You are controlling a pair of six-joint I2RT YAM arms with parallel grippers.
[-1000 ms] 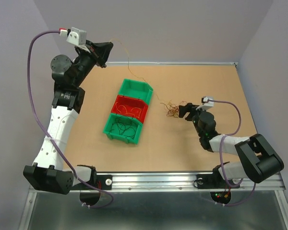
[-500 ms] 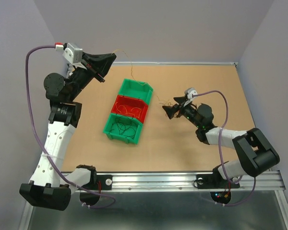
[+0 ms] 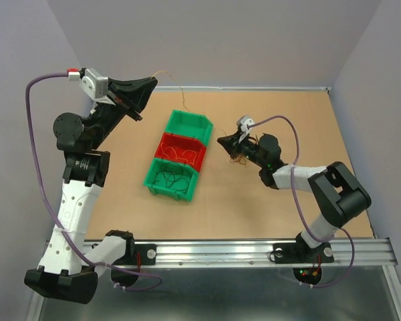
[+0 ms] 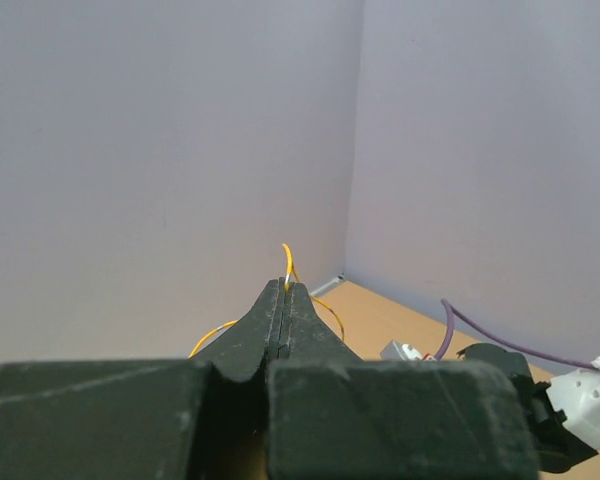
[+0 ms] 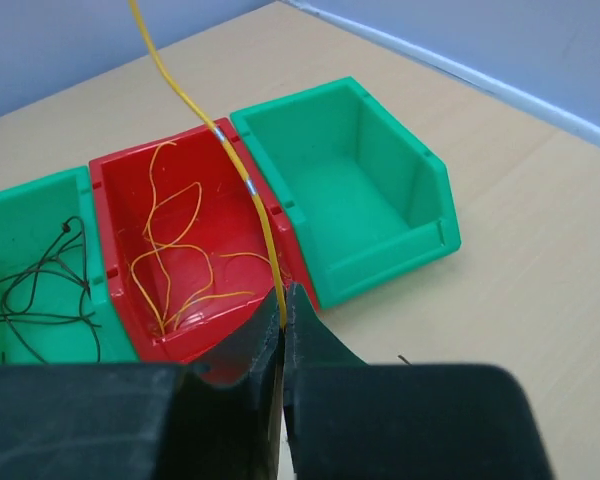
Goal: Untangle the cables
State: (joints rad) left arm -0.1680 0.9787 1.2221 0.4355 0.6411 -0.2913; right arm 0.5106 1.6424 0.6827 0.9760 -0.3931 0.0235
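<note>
Tabletop (image 3: 287,120); cable (image 5: 242,175) (yellow) in left gripper (image 4: 285,290), right gripper (image 5: 283,318)

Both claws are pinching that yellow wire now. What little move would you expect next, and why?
Probably the right gripper should lift slightly to draw the yellow wire clear of the tangle. Both grippers are shut on it, the left gripper holding it high, and the red bin of yellow wires sits close by.

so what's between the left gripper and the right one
one yellow wire, held by the left gripper and the right gripper, strung between them; top and right wrist views
</note>
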